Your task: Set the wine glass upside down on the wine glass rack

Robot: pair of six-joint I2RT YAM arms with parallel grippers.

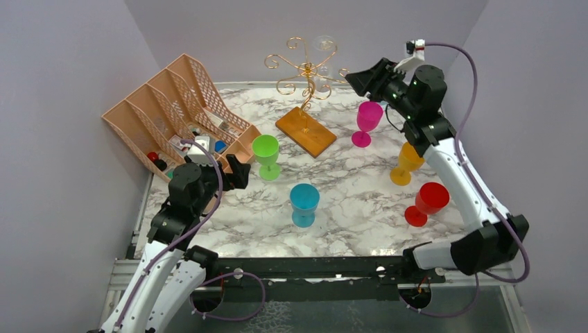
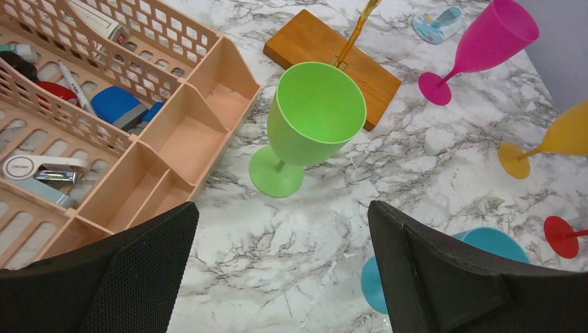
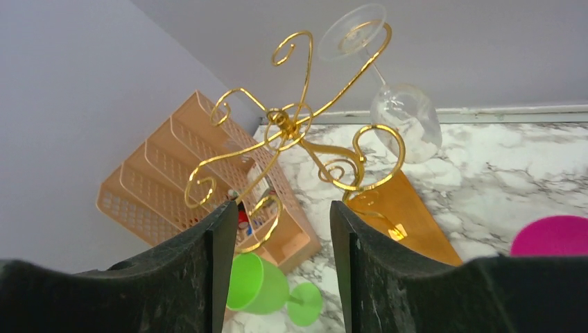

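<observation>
While wine glass hangs on rack, right gripper raised, jaws parted, seemingly empty

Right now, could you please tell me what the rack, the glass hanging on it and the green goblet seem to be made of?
Wine glass rack: thin bent wire, shiny gold, likely metal; its base looks like smooth orange-brown wood.
Wine glass: fully see-through with bright glints, so glass or clear plastic.
Green goblet: opaque, evenly coloured, dull sheen, probably plastic.

White arms w/ blk joints, purple cables, blk textured fingers.
</observation>
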